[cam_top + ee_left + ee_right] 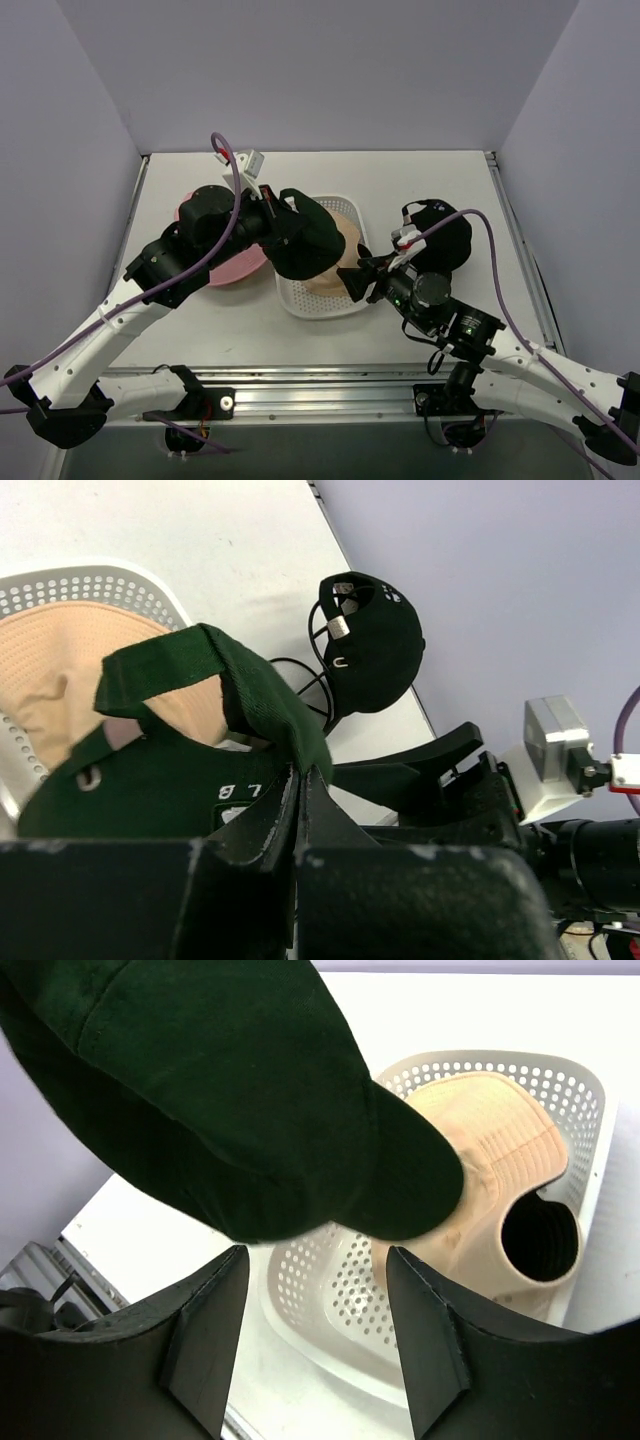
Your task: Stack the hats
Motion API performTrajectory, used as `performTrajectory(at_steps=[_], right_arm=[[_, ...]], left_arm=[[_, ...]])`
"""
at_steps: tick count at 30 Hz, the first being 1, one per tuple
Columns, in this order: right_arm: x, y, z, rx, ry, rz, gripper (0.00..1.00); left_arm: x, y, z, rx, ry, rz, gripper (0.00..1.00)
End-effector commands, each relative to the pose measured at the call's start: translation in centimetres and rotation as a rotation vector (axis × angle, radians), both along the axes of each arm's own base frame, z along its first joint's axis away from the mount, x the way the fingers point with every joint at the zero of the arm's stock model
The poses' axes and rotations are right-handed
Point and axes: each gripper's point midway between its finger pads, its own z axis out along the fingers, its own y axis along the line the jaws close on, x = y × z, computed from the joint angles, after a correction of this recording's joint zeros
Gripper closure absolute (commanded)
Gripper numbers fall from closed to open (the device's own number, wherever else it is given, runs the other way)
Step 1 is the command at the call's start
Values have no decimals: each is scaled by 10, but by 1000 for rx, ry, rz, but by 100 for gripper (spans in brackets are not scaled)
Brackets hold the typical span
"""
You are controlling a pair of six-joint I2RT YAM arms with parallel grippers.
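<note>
1. Nearest, in the lower right of the top view, the right pincer (315, 1280) stands open. Its two dark fingers (205, 1330) are spread with nothing between them, and it points at the near right side of the white perforated tray (300, 300).
2. The tray sits at mid frame on the white table (450, 180). The beige hat (500, 1140) lies inside it, filling much of its floor.
3. The dark green hat (310, 245) hangs over the left part of the tray and hides part of the beige hat. In the right wrist view it fills the upper left of the frame, above the tray rim. I cannot tell whether it touches the beige hat.
4. The left pincer (300, 790) is closed on a fold of the dark green hat's fabric, pinching it between its tips.
5. The pink hat (245, 265) lies on the table just left of the tray and is largely covered by the left arm.
6. Farthest, to the right of the tray and apart from it, the black hat (450, 245) rests on the table behind the right arm's wrist. The left wrist view shows small white marks on it.
</note>
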Motion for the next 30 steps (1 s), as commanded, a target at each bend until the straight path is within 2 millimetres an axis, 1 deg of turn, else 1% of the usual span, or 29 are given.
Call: performTrajectory(at_steps=[1, 2, 4, 7, 13, 14, 16, 17, 19, 20, 21, 22, 23, 24, 25, 26, 27, 28, 29, 30], right_arm=[[11, 14, 36, 60, -109, 1, 48], [14, 18, 37, 57, -116, 4, 48], [14, 24, 46, 58, -142, 26, 49], [17, 31, 48, 56, -144, 35, 49], [25, 33, 43, 51, -133, 1, 50], [28, 32, 40, 45, -126, -17, 56], [30, 29, 39, 45, -122, -37, 67], [30, 25, 42, 49, -128, -48, 80], [29, 21, 47, 48, -132, -60, 92], [27, 13, 47, 38, -121, -73, 100], [28, 6, 55, 46, -121, -101, 100], [26, 1, 59, 44, -116, -111, 100], [20, -11, 58, 18, -96, -122, 100], [21, -24, 75, 34, -99, -171, 100], [16, -43, 67, -19, -56, -210, 100], [14, -55, 67, -25, -23, -250, 100], [13, -69, 70, -37, -12, -301, 100], [6, -87, 71, -67, 14, -330, 100], [4, -97, 72, -71, 29, -364, 100], [2, -105, 74, -55, 45, -393, 100]], left_arm=[[-5, 1, 50, -121, -92, -2, 98], [-6, 1, 51, -123, -93, -3, 98], [-5, 1, 51, -123, -94, 0, 98], [-4, 1, 52, -123, -94, 6, 98], [-5, 0, 54, -133, -95, 1, 98], [-6, 0, 55, -134, -96, -1, 98], [-6, 0, 57, -140, -99, -2, 98], [-7, -1, 56, -141, -98, -3, 98], [-7, -1, 58, -149, -107, -4, 98], [-6, -1, 58, -149, -109, -4, 98], [-5, -1, 58, -147, -113, -3, 98], [-2, -1, 59, -139, -125, 6, 98], [3, -4, 60, -130, -127, 14, 98], [6, -6, 62, -125, -128, 21, 98], [9, -11, 61, -114, -121, 14, 97], [16, -23, 52, -93, -99, 4, 98], [16, -29, 62, -109, -107, -6, 98], [12, -41, 61, -101, -106, -35, 98], [19, -55, 51, -76, -91, -34, 98], [20, -61, 61, -87, -107, -37, 98]])
